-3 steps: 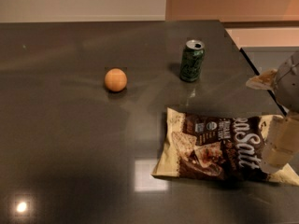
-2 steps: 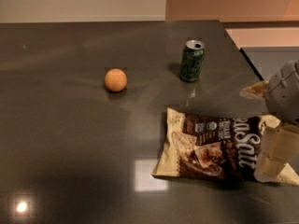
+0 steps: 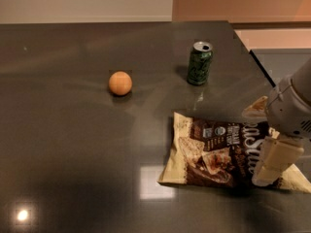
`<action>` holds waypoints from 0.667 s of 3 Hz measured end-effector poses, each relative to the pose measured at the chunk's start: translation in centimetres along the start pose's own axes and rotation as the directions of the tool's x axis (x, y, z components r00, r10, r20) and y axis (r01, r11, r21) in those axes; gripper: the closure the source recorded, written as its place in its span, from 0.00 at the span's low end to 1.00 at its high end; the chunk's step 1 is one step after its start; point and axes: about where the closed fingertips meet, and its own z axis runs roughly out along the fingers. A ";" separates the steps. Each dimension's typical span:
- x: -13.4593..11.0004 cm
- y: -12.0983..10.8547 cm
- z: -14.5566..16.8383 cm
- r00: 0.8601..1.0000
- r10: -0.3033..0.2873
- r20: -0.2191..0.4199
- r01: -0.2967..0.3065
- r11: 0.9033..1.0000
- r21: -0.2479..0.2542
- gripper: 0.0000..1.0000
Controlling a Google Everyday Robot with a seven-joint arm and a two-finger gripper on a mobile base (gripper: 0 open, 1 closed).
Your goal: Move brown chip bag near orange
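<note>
Gripper [image 3: 266, 137] hangs spread open at the right edge, straddling the right end of the brown chip bag [image 3: 214, 149], which lies flat, well apart from the orange [image 3: 120, 83] far-left, so I judge I'm at the grasp: next I clamp, then carry it left.

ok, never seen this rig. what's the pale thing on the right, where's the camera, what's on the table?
The pale thing is the end of a mobile robot's single arm; its pincer, the grasping part, sits over the right end of the brown chip bag, which lies flat on the dark table. It doesn't grip the bag yet. One camera only, looking down across the table; its mounting isn't on record. An orange lies apart, to the left and farther back; a green soda can stands upright behind the bag. The job: bring bag near orange.
</note>
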 end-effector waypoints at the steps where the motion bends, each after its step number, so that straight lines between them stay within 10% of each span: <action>1: 0.4 -0.4 0.4 1.000 0.014 -0.015 -0.014 1.000 -0.009 0.41; 2: 0.6 -0.7 0.1 0.999 0.024 -0.031 -0.024 1.000 -0.005 0.64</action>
